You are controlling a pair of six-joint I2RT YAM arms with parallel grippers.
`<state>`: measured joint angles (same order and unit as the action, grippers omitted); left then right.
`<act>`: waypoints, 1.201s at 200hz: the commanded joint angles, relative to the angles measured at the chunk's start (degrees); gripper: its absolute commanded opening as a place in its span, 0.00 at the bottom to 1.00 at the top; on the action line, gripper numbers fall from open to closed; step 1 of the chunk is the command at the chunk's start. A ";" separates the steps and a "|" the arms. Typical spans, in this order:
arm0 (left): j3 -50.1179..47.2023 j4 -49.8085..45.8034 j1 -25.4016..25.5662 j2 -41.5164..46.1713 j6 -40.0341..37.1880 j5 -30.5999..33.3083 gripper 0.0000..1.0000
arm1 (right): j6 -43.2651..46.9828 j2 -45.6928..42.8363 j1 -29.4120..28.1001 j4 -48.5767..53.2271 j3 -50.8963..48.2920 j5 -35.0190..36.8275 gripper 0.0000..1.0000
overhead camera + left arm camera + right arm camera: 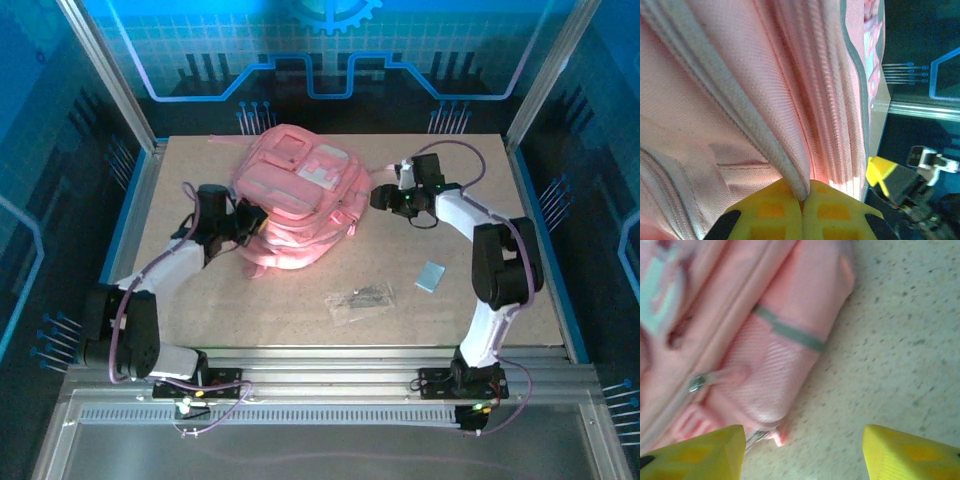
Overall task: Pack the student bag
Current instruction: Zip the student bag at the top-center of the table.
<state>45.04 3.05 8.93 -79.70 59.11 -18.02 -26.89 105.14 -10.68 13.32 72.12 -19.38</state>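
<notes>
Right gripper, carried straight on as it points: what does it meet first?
Probably the student bag, its side pocket close ahead of the open right gripper; the table lies beneath, and depth is unclear.

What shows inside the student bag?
Nothing of its interior: the student bag presents outer fabric and zips. The left gripper pinches an outer seam. Any contents are covered.

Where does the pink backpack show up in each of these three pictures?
Top external: backpack at the back centre of the table.
Left wrist: close up, across left and centre.
Right wrist: upper left.
Shared landmark: the speckled table beside it, overhead and right wrist.
</notes>
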 commanded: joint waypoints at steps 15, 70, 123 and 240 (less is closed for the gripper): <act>-7.62 14.36 9.17 0.56 6.69 8.00 0.02 | -10.75 -6.63 -6.68 -8.07 -4.27 0.05 0.67; -6.54 21.06 14.52 -8.37 9.64 5.41 0.08 | -14.11 -3.60 -12.14 -15.44 -2.18 0.63 0.76; -6.63 22.22 15.33 -10.69 10.17 4.88 0.08 | -11.48 5.42 -12.19 -16.39 5.07 0.47 0.81; -1.68 28.10 17.64 -17.99 12.05 5.44 0.08 | -13.78 -5.61 -23.37 -16.30 -10.95 -4.09 0.77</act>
<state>39.00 24.69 23.77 -95.79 70.65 -10.50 -38.24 103.42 -28.27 -5.87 64.75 -18.94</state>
